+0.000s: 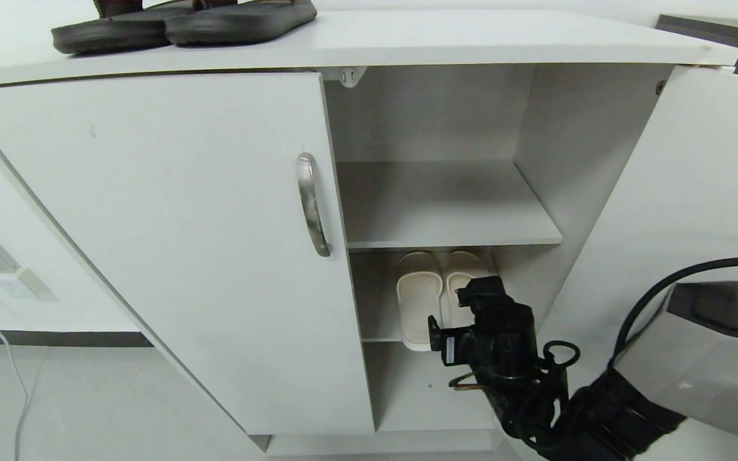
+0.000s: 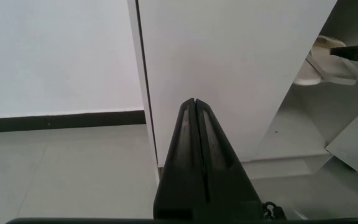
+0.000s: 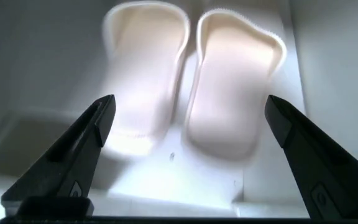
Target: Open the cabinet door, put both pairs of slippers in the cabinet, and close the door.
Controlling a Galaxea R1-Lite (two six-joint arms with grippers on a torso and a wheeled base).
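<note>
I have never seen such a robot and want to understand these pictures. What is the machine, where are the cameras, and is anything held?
It is a robot with two arms, each ending in a two-fingered gripper. The wide picture comes from a camera on its head; the other two from cameras on its wrists. It faces a white cabinet with the right door open. On top lie dark slippers; white slippers lie on a lower shelf inside. The right gripper is open before the white slippers; the left gripper is shut, near the closed door. Nothing is held.
</note>
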